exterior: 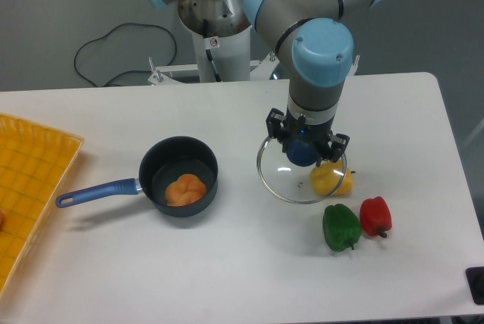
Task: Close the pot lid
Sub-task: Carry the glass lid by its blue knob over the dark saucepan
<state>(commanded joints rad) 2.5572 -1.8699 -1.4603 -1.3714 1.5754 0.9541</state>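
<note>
My jaws (304,151) clamped on blue knob of glass lid (281,182), right-centre of desk (408,112). Saucepan (179,176) open, well apart toward left edge (orange food inside); handle points left.

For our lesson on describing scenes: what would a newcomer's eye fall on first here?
The robot's hand, right of centre, grips the blue knob of the glass lid. To the left sits the open dark pot, blue handle pointing left, with an orange item inside. Yellow, green and red peppers cluster beside the lid.
</note>
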